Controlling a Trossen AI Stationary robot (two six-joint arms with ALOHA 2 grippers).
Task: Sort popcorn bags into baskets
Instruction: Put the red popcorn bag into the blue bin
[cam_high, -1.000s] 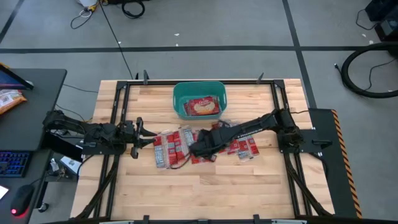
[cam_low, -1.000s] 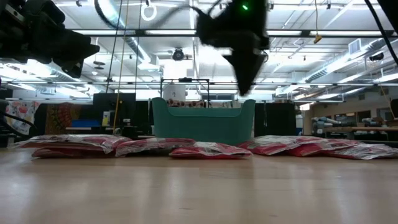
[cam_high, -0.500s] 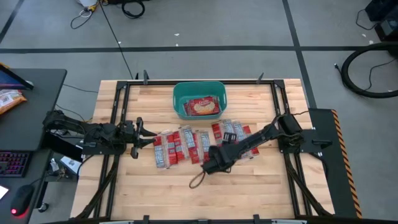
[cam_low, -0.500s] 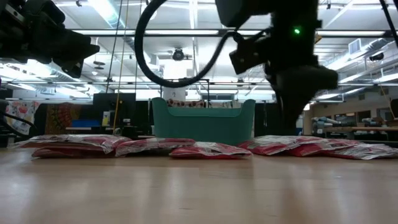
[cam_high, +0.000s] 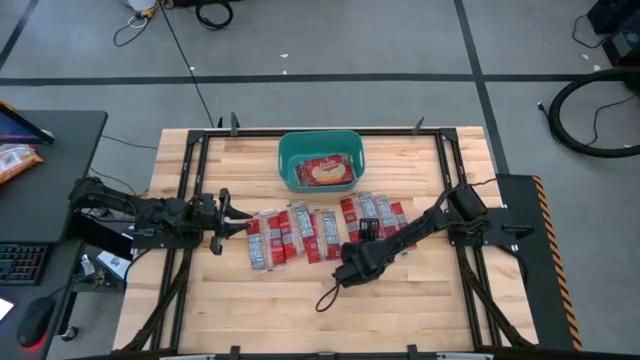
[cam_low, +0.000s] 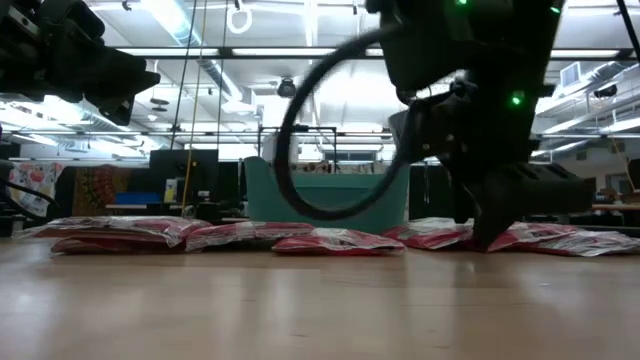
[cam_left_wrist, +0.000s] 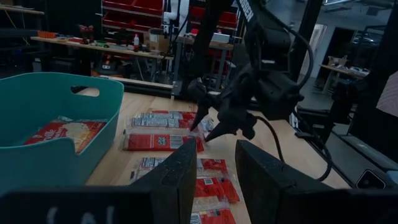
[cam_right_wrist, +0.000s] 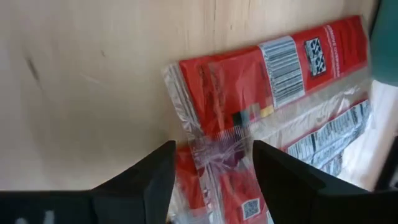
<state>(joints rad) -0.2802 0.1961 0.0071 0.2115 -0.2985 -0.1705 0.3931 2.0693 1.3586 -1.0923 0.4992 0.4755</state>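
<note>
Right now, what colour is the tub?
Teal; the tub shows best in the high view.

We're looking down on the light wooden surface (cam_high: 240, 310), planks running side to side, with a black metal frame (cam_high: 190, 190) set along its edges. Sitting at the far middle is the teal tub (cam_high: 319, 160), overlapping red packets already inside it. Just in front of the tub, the popcorn bags (cam_high: 290, 236) lie flat in a loose row across the centre of the surface, some overlapping their neighbours. From table height we see them as a low red line on the wood, the tub rising behind. The near half of the surface shows bare wood.
</note>
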